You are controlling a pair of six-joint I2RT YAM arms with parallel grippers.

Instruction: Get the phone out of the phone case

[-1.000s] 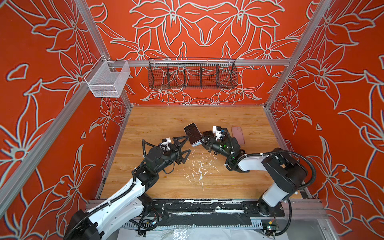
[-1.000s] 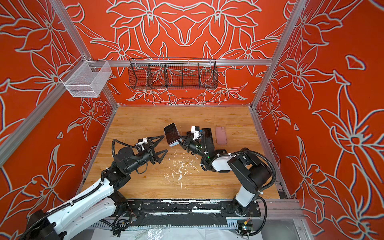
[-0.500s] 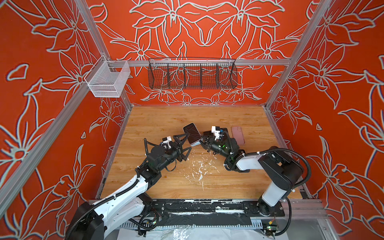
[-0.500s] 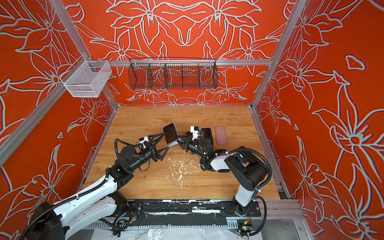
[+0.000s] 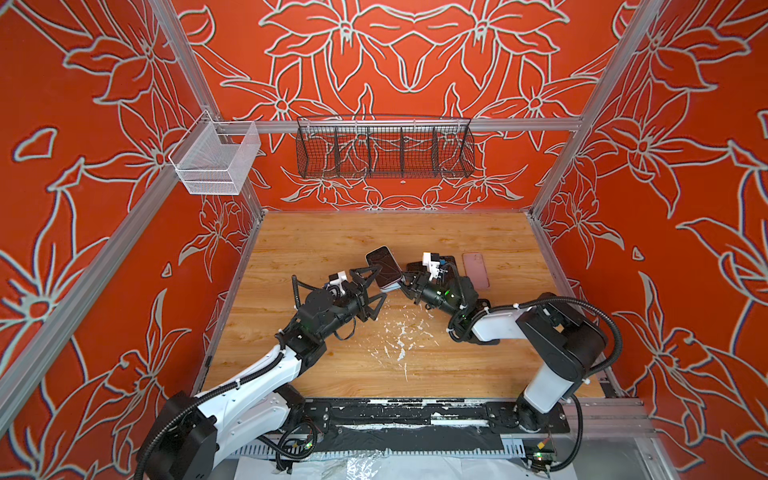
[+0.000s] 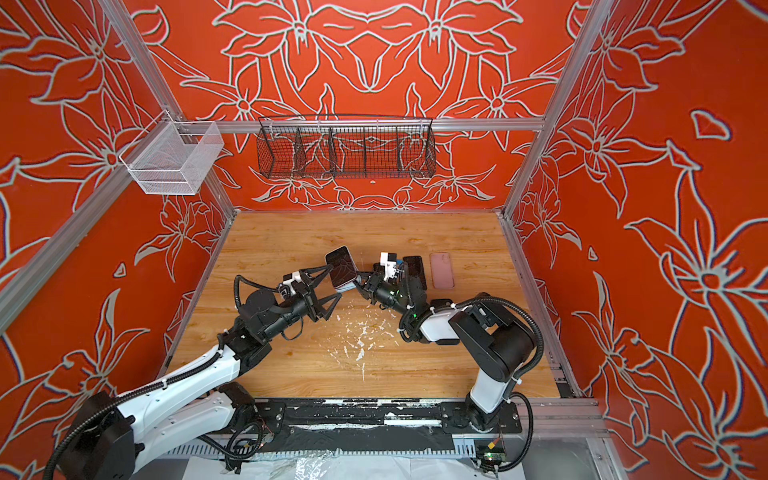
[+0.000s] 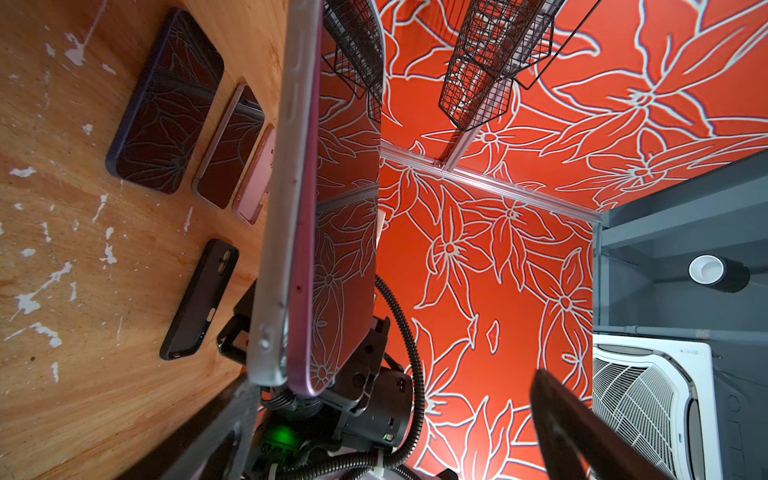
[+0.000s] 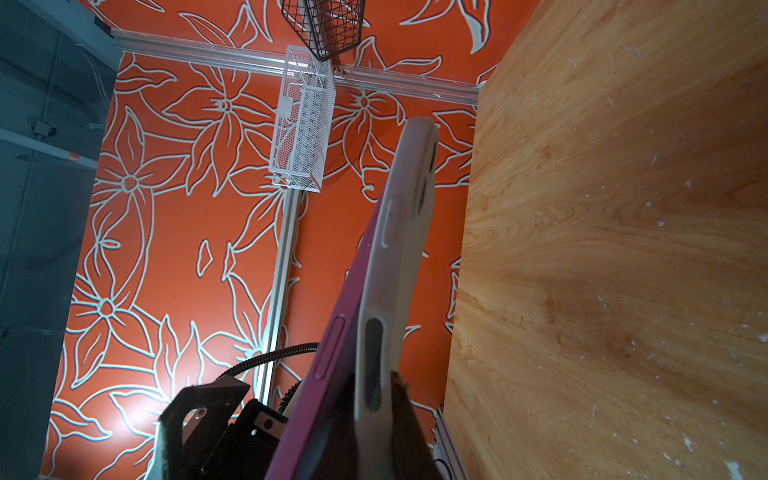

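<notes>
While my right gripper pinches the pale grey silicone phone case up mid-frame above the wooden table, the pink-edged phone looks only half-peeled out, not free yet; left gripper gapes wide around it.

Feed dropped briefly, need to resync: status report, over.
Left gripper open, purple phone between its jaws. Right gripper shut on white phone case, held above wooden table. Phone edge partly peeled free. Nothing blocking.
</notes>
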